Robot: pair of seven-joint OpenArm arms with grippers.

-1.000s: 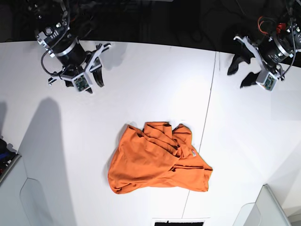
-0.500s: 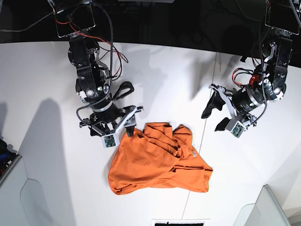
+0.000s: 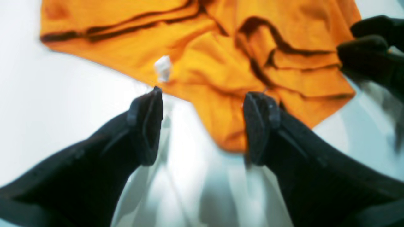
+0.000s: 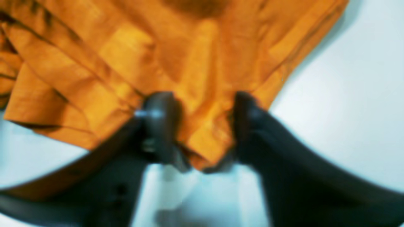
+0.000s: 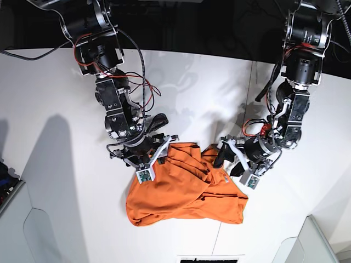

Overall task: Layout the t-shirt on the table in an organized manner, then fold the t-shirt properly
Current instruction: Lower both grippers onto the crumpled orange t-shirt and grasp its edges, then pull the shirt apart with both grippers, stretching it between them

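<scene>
Looking at the bright orange short-sleeved cloth t-shirt (image 5: 184,186), I've got it lying in a crumpled, folded-over heap on the big flat white table (image 5: 55,181), sat right between my two grippers and partly across the thin dark seam line (image 5: 245,104) in the tabletop.

From the right wrist view, the right gripper (image 4: 202,132) has a thick bunched fold of the orange cloth (image 4: 202,78) sitting between its two black fingers (image 4: 157,126). The picture is blurry, so I can't tell if the fingers are actually clamping the cloth or just straddling it. From the base view this gripper (image 5: 155,155) is down on the shirt's edge nearest its own arm.

The left gripper (image 3: 202,126) is spread wide, fingers (image 3: 146,126) well apart, with nothing pinched. One corner of the shirt (image 3: 227,132) pokes into the gap ahead of the tips, and the small white tag (image 3: 163,67) sits just beyond one fingertip. In the base view it (image 5: 233,161) hangs right at the shirt's edge on its side, just beside the seam.

At the edge of the left wrist view I can make out a blurry dark shape (image 3: 372,53) past the far side of the cloth.
</scene>
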